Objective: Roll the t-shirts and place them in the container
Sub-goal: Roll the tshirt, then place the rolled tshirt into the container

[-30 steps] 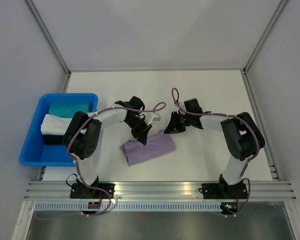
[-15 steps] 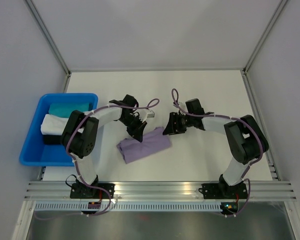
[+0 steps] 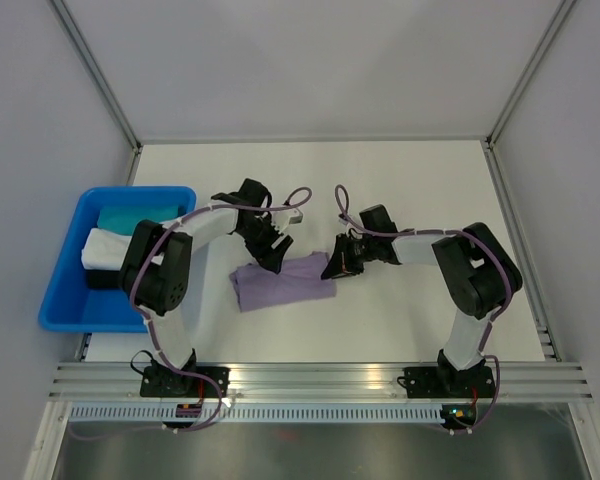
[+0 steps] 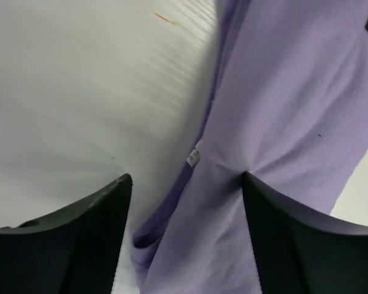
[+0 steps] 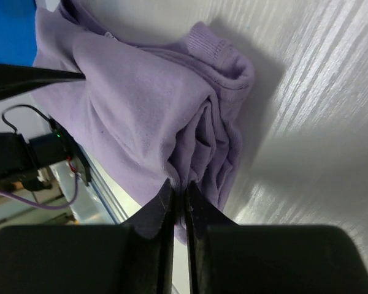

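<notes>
Since before, the t-shirt [image 3: 280, 285] has slid toward 9 o'clock on the table [image 3: 410, 180], lying 9 to 3, right hand [image 3: 331, 268] pinching its 3 o'clock end, left hand [image 3: 275, 261] spread at 12

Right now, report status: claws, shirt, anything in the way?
Left claw open, astride lavender t-shirt. Right claw shut on its bunched edge. Blue bin off left, apart from shirt.
</notes>
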Action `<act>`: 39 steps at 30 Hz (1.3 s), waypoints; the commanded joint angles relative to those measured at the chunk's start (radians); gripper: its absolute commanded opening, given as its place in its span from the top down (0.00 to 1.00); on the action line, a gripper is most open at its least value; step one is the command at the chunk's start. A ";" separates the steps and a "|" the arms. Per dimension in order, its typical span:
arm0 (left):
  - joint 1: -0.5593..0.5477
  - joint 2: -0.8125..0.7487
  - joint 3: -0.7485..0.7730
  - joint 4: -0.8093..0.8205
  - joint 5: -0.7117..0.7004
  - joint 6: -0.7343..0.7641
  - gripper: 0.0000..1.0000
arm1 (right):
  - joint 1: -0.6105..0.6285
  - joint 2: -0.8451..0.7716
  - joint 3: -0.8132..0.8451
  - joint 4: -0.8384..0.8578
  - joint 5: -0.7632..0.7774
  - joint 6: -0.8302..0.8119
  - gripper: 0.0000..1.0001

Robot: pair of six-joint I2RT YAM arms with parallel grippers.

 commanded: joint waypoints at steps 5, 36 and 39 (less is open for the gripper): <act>0.013 -0.160 0.169 0.038 -0.161 0.161 0.00 | 0.003 -0.009 0.089 0.047 0.113 0.221 0.94; -0.345 -0.347 -0.269 0.372 -0.649 0.223 0.00 | 0.003 0.002 0.083 0.079 0.208 0.386 0.58; -0.374 -0.335 -0.336 0.418 -0.664 0.260 0.00 | -0.002 0.000 0.098 0.033 0.195 0.331 0.55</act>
